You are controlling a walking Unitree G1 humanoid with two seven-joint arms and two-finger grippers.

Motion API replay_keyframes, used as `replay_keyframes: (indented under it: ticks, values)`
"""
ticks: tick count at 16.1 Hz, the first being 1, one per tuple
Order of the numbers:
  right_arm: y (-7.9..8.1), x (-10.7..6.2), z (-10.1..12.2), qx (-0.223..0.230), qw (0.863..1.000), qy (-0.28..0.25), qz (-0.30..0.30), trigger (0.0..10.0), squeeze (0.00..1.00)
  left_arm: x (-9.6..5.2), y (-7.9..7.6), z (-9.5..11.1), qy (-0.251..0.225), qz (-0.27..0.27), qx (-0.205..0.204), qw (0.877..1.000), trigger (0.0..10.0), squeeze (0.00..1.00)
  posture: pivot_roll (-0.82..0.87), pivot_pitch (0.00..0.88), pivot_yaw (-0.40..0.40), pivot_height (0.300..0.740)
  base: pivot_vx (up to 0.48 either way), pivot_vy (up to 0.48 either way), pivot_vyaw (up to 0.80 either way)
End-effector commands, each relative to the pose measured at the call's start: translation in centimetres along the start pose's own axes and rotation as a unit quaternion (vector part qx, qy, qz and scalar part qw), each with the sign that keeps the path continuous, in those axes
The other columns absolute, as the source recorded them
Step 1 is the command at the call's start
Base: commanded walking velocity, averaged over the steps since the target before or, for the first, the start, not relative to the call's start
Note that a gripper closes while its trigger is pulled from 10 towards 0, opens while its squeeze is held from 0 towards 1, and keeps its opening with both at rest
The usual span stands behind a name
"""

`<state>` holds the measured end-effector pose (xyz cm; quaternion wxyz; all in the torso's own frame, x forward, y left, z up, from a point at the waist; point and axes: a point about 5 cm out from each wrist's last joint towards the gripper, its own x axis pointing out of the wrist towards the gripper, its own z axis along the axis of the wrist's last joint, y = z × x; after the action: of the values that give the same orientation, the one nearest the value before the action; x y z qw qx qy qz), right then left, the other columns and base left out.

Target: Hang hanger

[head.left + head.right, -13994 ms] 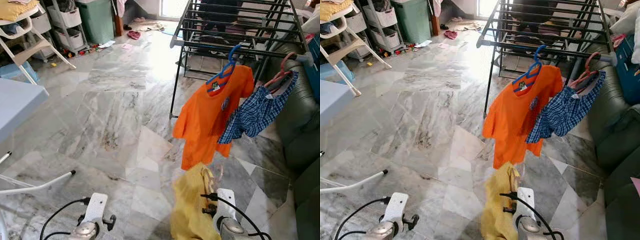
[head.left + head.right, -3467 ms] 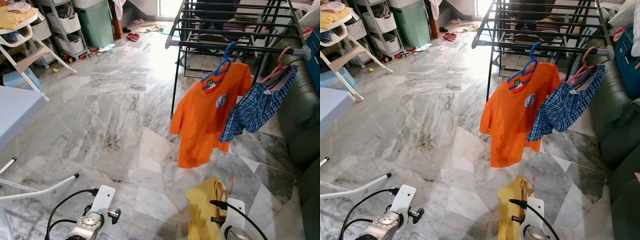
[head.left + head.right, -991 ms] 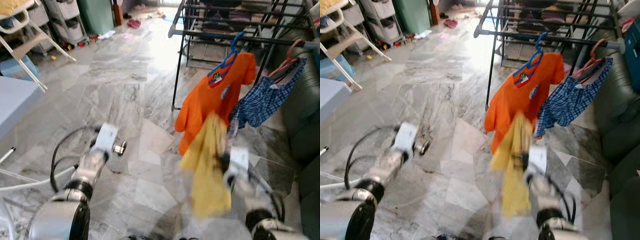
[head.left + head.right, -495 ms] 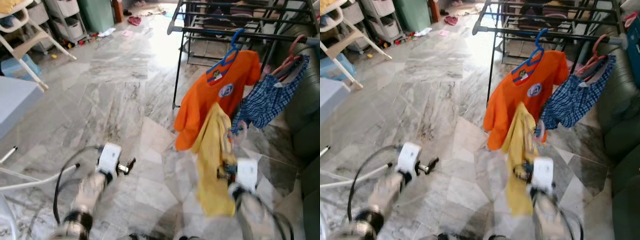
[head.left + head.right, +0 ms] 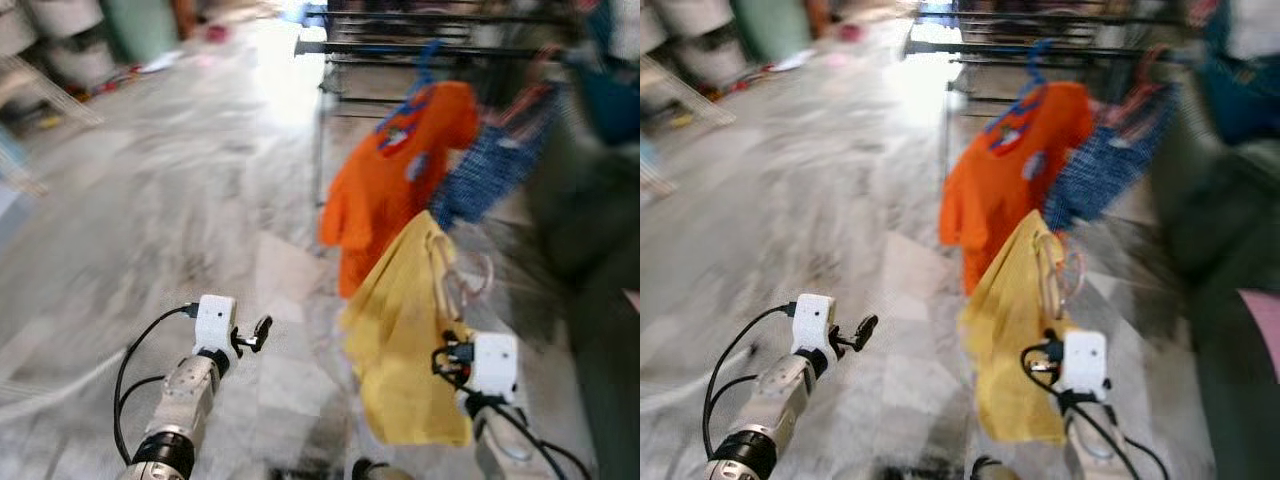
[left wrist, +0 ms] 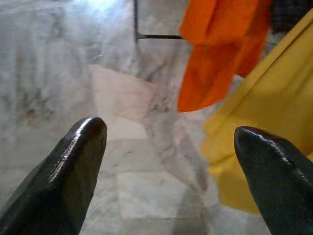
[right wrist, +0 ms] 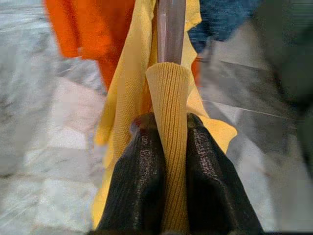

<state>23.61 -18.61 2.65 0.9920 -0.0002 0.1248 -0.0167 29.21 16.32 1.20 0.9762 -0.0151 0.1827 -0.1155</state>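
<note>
Since earlier, the yellow shirt (image 5: 405, 330) on its hanger (image 5: 462, 283) is raised by the right gripper (image 7: 166, 161), now overlapping the orange shirt (image 5: 390, 180). The left gripper (image 5: 262, 327) is lifted forward too.

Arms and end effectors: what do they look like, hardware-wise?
Both arms are silver metal tubes with dark joint rings. Each wrist carries a white boxy module, on the left arm and the right arm, with black cables looping off it. The end effector fingers are long, glossy black, with rounded tips.
</note>
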Motion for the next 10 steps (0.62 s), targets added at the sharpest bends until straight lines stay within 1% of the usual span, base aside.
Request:
replay_keyframes:
  ticks: [1, 3, 4, 6, 8, 9, 10]
  values:
    - [0.5, 0.0, 0.8, 0.006, 1.000, -0.015, 0.004, 10.0, 0.00, -0.1, 0.5, 0.1, 0.005, 0.004, 0.008, 1.000, 10.0, 0.00, -0.17, 0.164, 0.052, 0.740, 0.000, 0.405, -0.80]
    - [0.8, -0.1, 1.1, 0.007, 1.000, -0.017, 0.006, 10.0, 0.00, 0.0, 0.3, 0.3, 0.006, 0.001, 0.011, 1.000, 10.0, 0.00, -0.17, 0.166, 0.055, 0.740, 0.000, 0.405, -0.74]
    - [0.9, -0.2, 1.0, 0.009, 1.000, -0.015, 0.006, 10.0, 0.00, 0.0, 0.2, 0.2, 0.007, 0.000, 0.011, 1.000, 10.0, 0.00, -0.17, 0.167, 0.055, 0.740, 0.000, 0.405, -0.49]
    - [1.1, -0.2, 1.0, 0.005, 1.000, -0.016, 0.016, 10.0, 0.00, 0.0, 0.0, 0.1, 0.008, 0.000, 0.014, 1.000, 10.0, 0.00, -0.16, 0.166, 0.055, 0.740, 0.000, 0.403, 0.00]
    - [1.9, -0.2, 1.5, 0.002, 0.999, -0.027, 0.042, 10.0, 0.00, -0.2, 0.0, -0.1, 0.009, 0.001, 0.015, 1.000, 10.0, 0.00, -0.16, 0.164, 0.055, 0.740, 0.000, 0.396, 0.00]
    - [2.2, -0.2, 1.8, 0.003, 0.998, -0.033, 0.053, 10.0, 0.00, -0.2, -0.1, -0.1, 0.010, 0.002, 0.014, 1.000, 10.0, 0.00, -0.15, 0.166, 0.054, 0.740, 0.000, 0.000, 0.65]
    - [2.5, -0.1, 1.8, 0.002, 0.997, -0.034, 0.062, 10.0, 0.00, -0.2, -0.2, -0.1, 0.010, 0.001, 0.012, 1.000, 10.0, 0.00, -0.15, 0.166, 0.055, 0.740, 0.000, 0.292, 0.79]
